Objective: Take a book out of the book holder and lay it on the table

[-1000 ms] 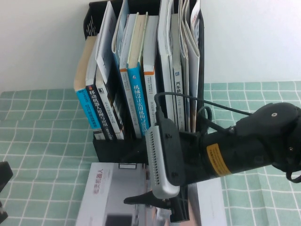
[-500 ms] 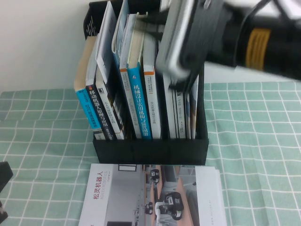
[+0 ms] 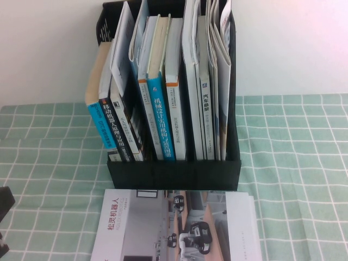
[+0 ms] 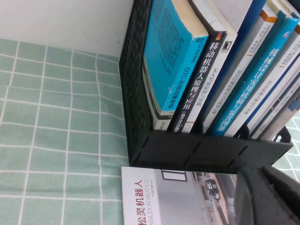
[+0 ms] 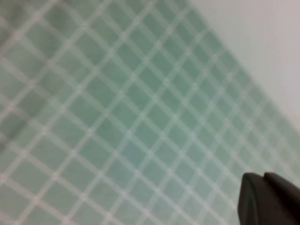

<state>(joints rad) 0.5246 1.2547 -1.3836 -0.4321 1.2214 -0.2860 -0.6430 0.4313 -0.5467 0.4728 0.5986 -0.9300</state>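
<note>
1. The book (image 3: pixel 174 228) lies flat on the worktop (image 3: pixel 49 163), just in front of the book holder (image 3: pixel 174 174).
2. Left hand (image 4: pixel 269 197): held high, left of the holder; finger state cannot be told.
3. Right hand (image 5: pixel 269 199): above bare cloth; finger state cannot be told.

A plain white wall (image 3: pixel 49 49) stands behind the scene, meeting the surface in a straight line. Light is soft and even, with faint shadow on the wall beside the rack. No windows or other furniture show.
</note>
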